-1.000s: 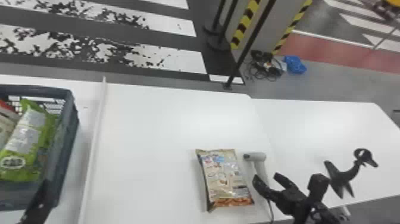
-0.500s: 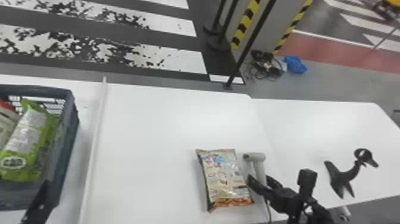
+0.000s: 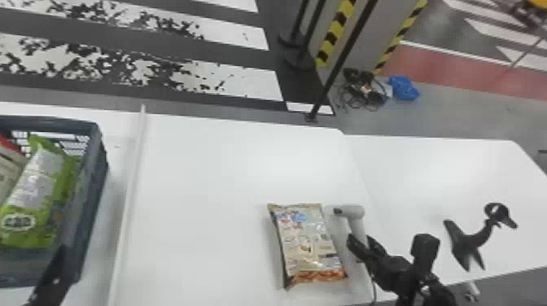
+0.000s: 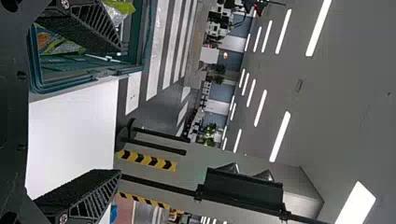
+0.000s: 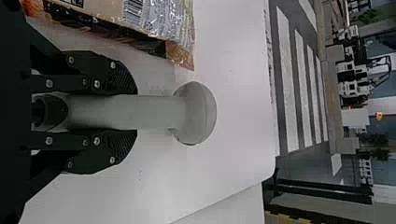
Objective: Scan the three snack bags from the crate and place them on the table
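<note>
At the snack bag's three o'clock, your right tool clasps the scanner's handle, likely stiff, well placed; your left tool gapes wide, empty.

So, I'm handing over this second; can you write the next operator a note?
Left gripper: open, beside the crate.
Right gripper: fingers closed on the scanner handle.
Tan bag: on the table, left of the scanner.
Green bag, red-and-beige pack: in the crate.
Done: one bag out; scan unconfirmed.
Left: likely scan it, then scan and place the others.
</note>
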